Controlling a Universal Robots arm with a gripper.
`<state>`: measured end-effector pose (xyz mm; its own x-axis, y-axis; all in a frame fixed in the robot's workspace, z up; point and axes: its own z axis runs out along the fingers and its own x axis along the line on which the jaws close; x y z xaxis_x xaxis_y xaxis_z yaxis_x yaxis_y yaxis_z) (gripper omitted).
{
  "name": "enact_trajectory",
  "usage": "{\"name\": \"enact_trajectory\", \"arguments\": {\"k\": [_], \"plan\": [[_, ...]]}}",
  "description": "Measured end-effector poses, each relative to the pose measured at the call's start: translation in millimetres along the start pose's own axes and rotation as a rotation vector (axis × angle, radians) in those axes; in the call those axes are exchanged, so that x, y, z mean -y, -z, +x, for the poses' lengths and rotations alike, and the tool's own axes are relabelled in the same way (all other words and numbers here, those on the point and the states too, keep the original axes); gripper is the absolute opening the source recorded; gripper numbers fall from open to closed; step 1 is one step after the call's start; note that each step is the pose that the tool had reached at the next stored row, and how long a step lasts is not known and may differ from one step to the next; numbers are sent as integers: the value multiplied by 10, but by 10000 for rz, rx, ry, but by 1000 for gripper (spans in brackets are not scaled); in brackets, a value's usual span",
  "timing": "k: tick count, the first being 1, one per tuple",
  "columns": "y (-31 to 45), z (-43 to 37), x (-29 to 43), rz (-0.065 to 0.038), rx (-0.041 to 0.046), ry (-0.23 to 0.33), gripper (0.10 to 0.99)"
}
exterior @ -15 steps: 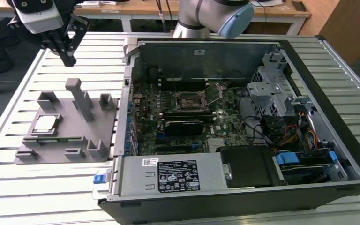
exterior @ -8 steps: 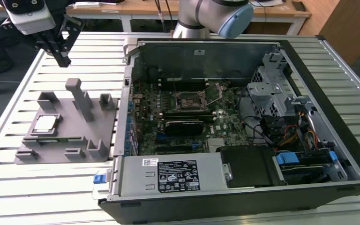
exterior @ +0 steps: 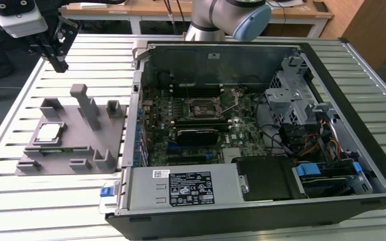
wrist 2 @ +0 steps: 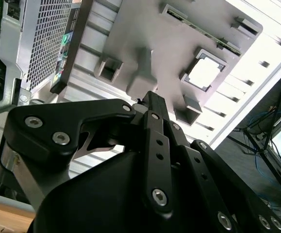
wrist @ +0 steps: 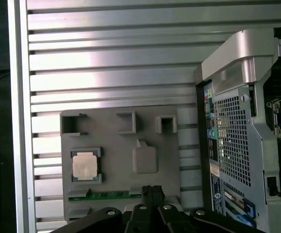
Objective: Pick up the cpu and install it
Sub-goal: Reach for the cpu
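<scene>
Barely started tbh: the cpu [exterior: 49, 132] sits in its pocket on the grey fixture [exterior: 79, 153] on the desk [exterior: 25, 211], not picked up yet. The end effector [exterior: 60, 64] hangs above the desk, well clear of it, fingers pinched together on nothing. The motherboard socket [exterior: 205, 106] looks empty.

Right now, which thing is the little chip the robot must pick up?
Find the big open computer case, then look at the grey fixture lying on the slatted table at the exterior view's left of it. The cpu sits in a square pocket on that fixture. It is the one flat, shiny silver square among dull grey posts.
</scene>
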<state>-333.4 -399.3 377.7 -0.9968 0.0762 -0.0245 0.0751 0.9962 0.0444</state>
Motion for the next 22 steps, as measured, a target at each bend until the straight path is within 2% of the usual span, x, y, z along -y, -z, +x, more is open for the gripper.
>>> {"name": "enact_trajectory", "arguments": {"k": [12,18,22], "plan": [[-9,191,17,0,0,1,106],[-24,268,63,-1,-2,40,106],[-31,365,74,-1,-5,82,106]]}}
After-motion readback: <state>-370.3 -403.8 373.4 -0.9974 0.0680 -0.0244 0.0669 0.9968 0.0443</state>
